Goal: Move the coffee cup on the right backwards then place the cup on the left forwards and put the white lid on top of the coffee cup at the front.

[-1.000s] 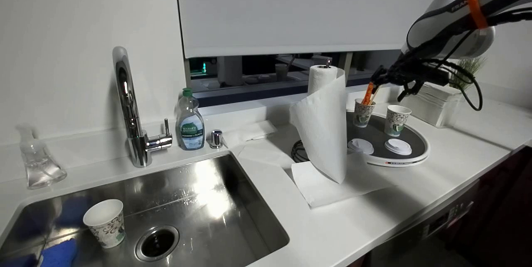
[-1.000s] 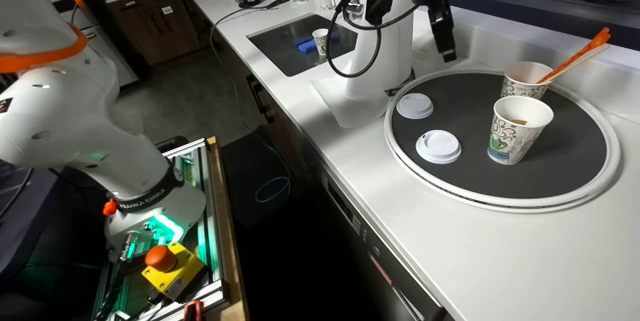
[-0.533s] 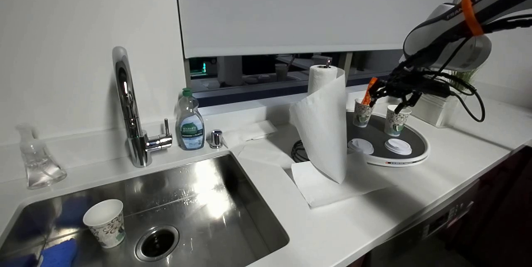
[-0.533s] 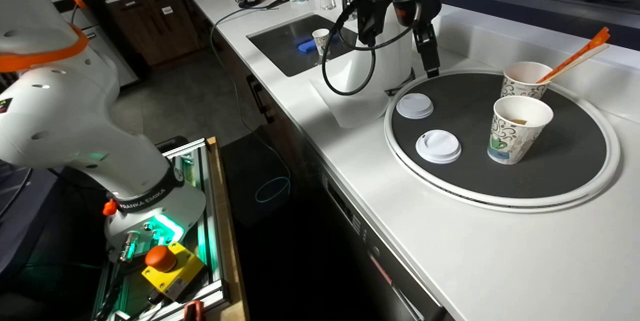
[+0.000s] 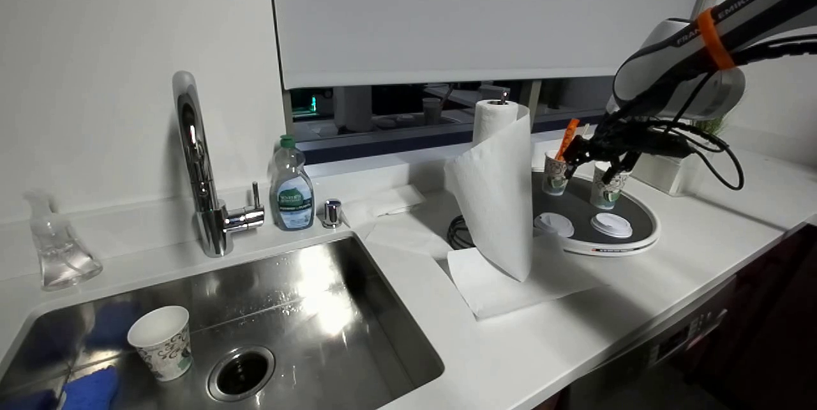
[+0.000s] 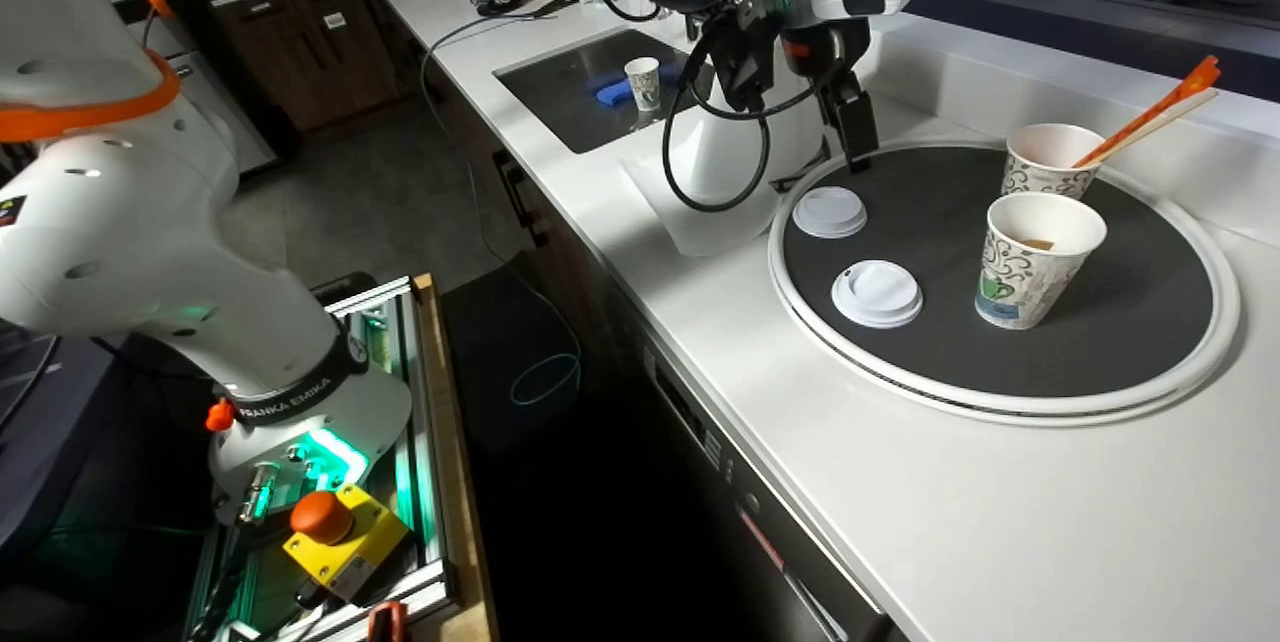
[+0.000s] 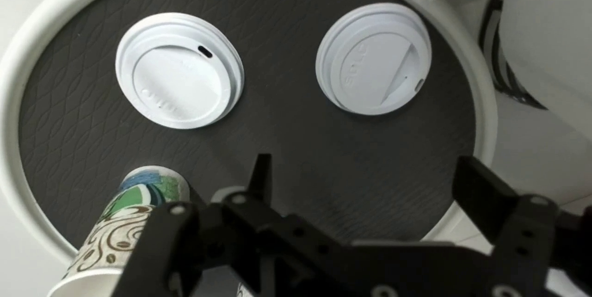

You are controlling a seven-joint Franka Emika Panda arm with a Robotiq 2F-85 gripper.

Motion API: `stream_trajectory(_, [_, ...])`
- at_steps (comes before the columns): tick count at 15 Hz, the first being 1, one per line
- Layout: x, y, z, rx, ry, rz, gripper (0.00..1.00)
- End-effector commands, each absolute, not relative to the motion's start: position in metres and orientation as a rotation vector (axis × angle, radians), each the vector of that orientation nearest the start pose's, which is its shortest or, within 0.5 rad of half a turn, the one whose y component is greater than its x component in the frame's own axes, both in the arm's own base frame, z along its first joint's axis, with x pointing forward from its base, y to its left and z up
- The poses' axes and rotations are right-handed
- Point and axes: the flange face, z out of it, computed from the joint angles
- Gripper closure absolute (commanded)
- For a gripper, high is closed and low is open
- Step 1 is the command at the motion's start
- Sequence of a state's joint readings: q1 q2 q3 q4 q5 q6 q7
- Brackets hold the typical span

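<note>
Two patterned paper coffee cups stand upright on a round dark plate (image 6: 1050, 362) with a white rim. The cup with an orange stick (image 6: 1045, 167) is nearest the wall; the cup without sticks (image 6: 1030, 267) holds some brownish liquid. Two white lids (image 7: 180, 79) (image 6: 830, 212) lie flat and apart on the same plate. My gripper (image 7: 363, 162) hovers over the plate, jaws wide apart with only dark surface seen between them. In the wrist view one cup (image 7: 115, 237) shows at lower left; the other is mostly hidden behind the gripper. In an exterior view the gripper (image 5: 587, 176) overlaps both cups.
A paper towel roll (image 5: 501, 205) with a loose sheet stands beside the plate. A white planter (image 5: 664, 170) is on its far side. The sink (image 5: 408, 327) holds another paper cup (image 5: 167, 349) and a blue sponge (image 5: 92, 389). A soap bottle (image 5: 293, 199) stands behind it.
The gripper has come down toward the plate, its wrist tilting along the way. It stays wide apart throughout. Cups and lids have kept their places.
</note>
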State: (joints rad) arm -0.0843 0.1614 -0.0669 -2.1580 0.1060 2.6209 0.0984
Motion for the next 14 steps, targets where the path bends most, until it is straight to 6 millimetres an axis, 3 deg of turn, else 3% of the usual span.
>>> stream_trajectory(1, [0.569,-0.092,0.324,-3.077,0.402,-0.336,0.00])
stream_trajectory(5, [0.557,-0.105,0.291,-3.140,0.304,-0.199,0.00])
stream_trajectory(6, [0.556,-0.113,0.290,-3.145,0.374,-0.195,0.00])
stream_trajectory(7, [0.562,-0.102,0.297,-3.121,0.358,-0.251,0.00])
stream_trajectory(10, [0.562,-0.105,0.294,-3.124,0.364,-0.247,0.00])
stream_trajectory(13, [0.554,-0.113,0.288,-3.117,0.062,-0.276,0.00])
stream_trajectory(14, [0.553,-0.120,0.289,-3.078,0.097,-0.271,0.00])
